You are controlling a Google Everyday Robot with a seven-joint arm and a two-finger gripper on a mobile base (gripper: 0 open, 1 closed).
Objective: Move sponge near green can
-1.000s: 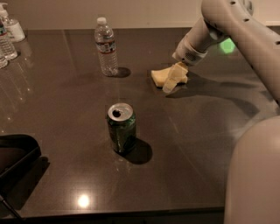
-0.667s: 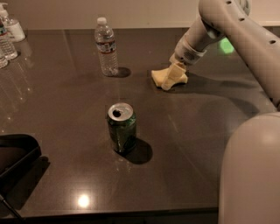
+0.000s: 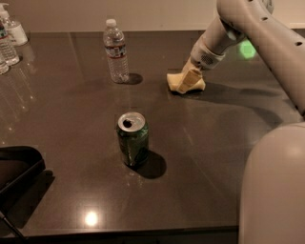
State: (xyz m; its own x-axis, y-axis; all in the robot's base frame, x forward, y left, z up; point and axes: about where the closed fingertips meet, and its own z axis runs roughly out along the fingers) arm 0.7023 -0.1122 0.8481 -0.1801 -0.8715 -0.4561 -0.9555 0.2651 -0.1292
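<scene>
Clamping soft pale sponge, blocky claw

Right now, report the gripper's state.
Gripper: jaws closed on the sponge, low at the far right, well apart from the green can.

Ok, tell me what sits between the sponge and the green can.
Only bare tabletop, in the camera view; the gripper grips the sponge.

A dark glossy table (bright glare near its front edge) stands against a pale wall.
</scene>
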